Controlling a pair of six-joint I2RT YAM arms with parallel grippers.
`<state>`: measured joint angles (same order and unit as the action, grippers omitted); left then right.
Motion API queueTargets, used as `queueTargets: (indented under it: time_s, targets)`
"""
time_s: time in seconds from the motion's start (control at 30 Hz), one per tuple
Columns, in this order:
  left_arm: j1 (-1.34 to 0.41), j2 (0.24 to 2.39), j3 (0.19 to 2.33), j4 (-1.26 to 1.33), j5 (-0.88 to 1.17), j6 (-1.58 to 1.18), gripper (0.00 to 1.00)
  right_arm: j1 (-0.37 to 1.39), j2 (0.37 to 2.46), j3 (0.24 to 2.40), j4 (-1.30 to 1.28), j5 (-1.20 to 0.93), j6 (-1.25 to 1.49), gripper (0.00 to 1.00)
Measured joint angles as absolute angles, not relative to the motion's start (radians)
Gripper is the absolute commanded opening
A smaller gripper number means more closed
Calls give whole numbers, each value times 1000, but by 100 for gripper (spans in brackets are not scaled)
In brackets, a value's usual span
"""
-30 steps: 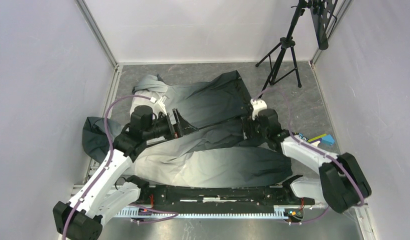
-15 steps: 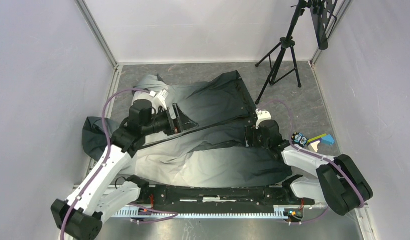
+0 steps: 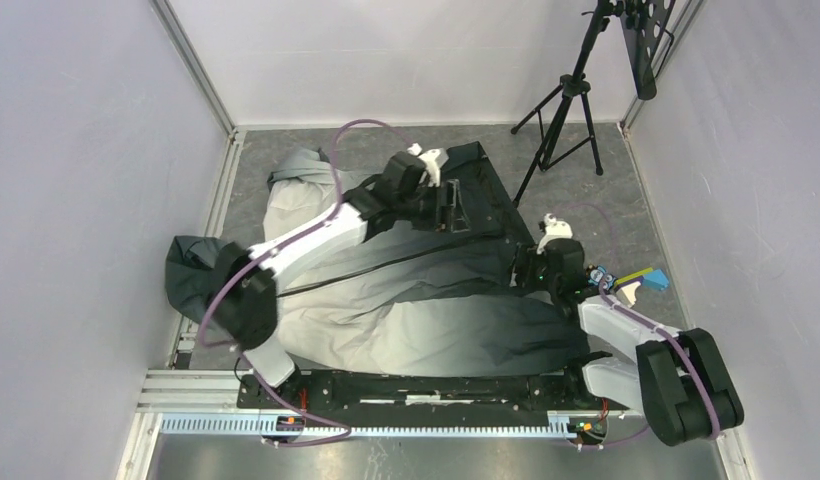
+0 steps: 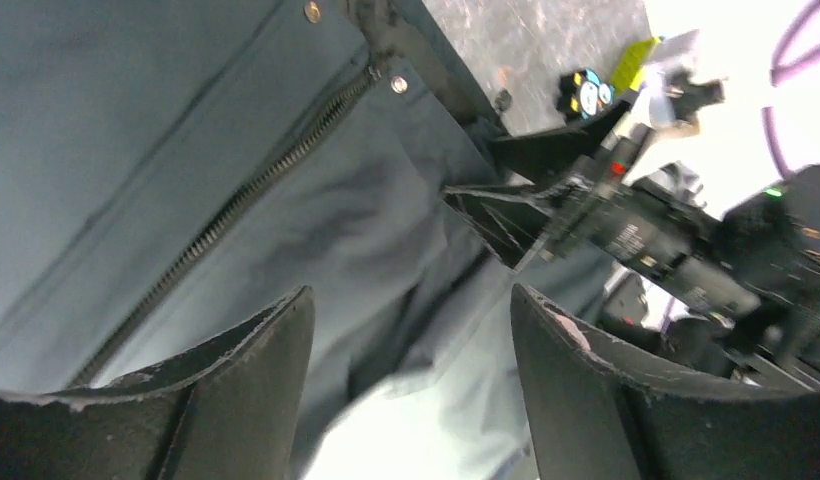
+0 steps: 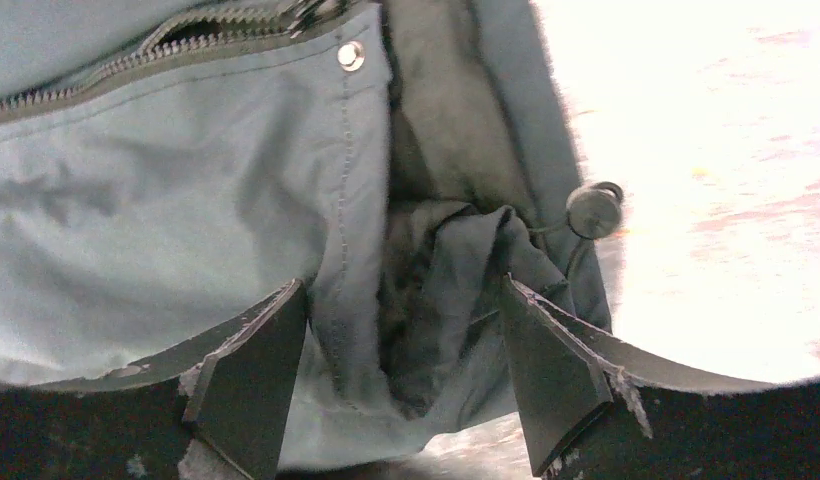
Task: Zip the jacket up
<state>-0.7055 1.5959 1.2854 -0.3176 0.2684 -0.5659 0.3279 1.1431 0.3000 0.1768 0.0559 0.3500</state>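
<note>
The jacket (image 3: pixel 436 330) lies spread over the table, and both my grippers hang over its dark end, fingers wide apart, holding nothing. The left gripper (image 4: pixel 408 300) is near the zipper (image 4: pixel 236 210); the right gripper (image 5: pixel 401 290) is over the bunched hem corner (snap (image 5: pixel 351 55) and toggle (image 5: pixel 593 210) close by). My worry is that if the right closes on that loose fold instead of the zipper's edge, the cloth could drag and pull the teeth out of line.

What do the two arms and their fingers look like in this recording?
The left arm and right arm have white links, bulky black joints and a purple cable each. Their fingers are dark, flat wedges with scuffed edges.
</note>
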Motion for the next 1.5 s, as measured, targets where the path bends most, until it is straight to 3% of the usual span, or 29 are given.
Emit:
queueTargets:
  time_s: [0.23, 0.53, 0.67, 0.77, 0.9, 1.2, 1.5]
  targets:
    - [-715, 1959, 1562, -277, 265, -529, 64, 176, 1206, 363, 171, -94, 324, 76]
    - [-720, 2099, 1676, -318, 299, -524, 68, 173, 1151, 424, 70, -93, 291, 87]
    - [-722, 2067, 1663, -355, 298, -521, 71, 171, 1141, 528, 55, -94, 300, 85]
    - [-722, 1967, 1582, -374, 300, -520, 72, 170, 1164, 581, 67, -116, 323, 65]
    - [-722, 1812, 1501, -411, 315, -506, 74, 169, 1291, 659, 112, -202, 355, 55]
    - [-722, 1554, 1378, -450, 368, -492, 77, 169, 1652, 886, 130, -319, 315, 53]
    - [-723, 1538, 1296, -457, 433, -492, 76, 168, 1822, 1060, 31, -304, 194, 51]
